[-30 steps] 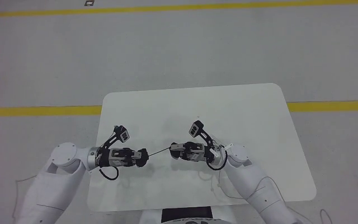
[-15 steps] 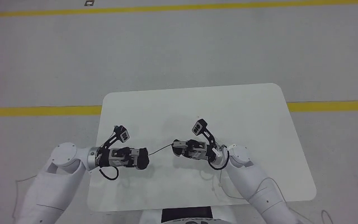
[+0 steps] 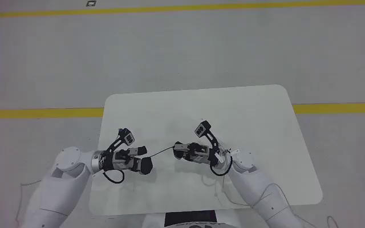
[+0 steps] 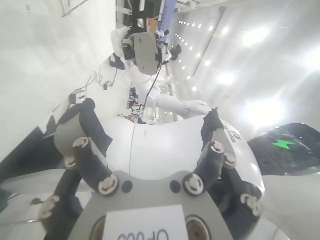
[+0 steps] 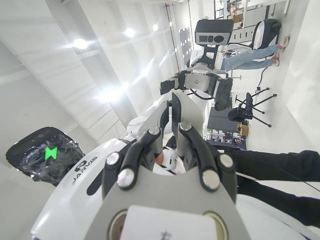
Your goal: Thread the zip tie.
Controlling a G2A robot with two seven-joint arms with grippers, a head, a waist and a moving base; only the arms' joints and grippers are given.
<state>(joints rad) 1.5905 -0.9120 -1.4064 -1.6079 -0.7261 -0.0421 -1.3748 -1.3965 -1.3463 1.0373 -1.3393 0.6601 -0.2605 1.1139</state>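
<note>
Above table (image 3: 256, 114), zip tie (image 3: 162, 150), ends unclear

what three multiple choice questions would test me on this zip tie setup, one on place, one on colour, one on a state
1. Where over the white rounded table is the thin black plastic zip tie?
A. at its far edge
B. between the two grippers
C. at its right corner

2. What colour are the painted floor stripes?
A. red
B. blue
C. yellow

3. How do the fingers of the left gripper stand?
A. spread wide with nothing between them
B. shut on the tie
C. shut on a cable

Answers:
1 B, the strand runs from the right gripper toward the left one.
2 C, both stripes across the grey floor are yellow.
3 A, the left wrist view shows a wide gap between them.
</note>
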